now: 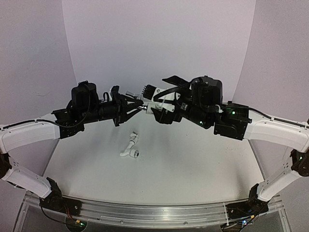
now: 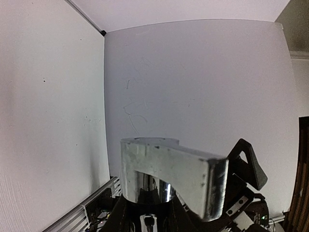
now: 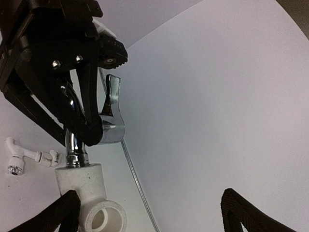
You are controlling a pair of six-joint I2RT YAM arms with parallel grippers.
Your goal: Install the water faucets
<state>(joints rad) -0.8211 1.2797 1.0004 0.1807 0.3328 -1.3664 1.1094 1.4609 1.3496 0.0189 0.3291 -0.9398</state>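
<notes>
The chrome water faucet (image 3: 110, 129) is held in the air above the table's back, and my left gripper (image 3: 72, 126) is shut on its body. Its lever handle (image 2: 169, 169) fills the left wrist view, above my left gripper (image 2: 149, 215). The faucet's threaded stem goes into a short white elbow fitting (image 3: 83, 186). My right gripper (image 3: 154, 215) is open wide; one finger (image 3: 65, 210) lies against the elbow and the other stands far off to the side. In the top view my left gripper (image 1: 134, 108) and right gripper (image 1: 160, 100) meet at the elbow (image 1: 150, 103).
A longer white bent pipe piece (image 1: 129, 149) with a metal-ringed end lies on the table below the grippers; it also shows as the bent pipe (image 3: 24, 157) in the right wrist view. White walls close the back and sides. An aluminium rail (image 1: 145, 212) runs along the near edge.
</notes>
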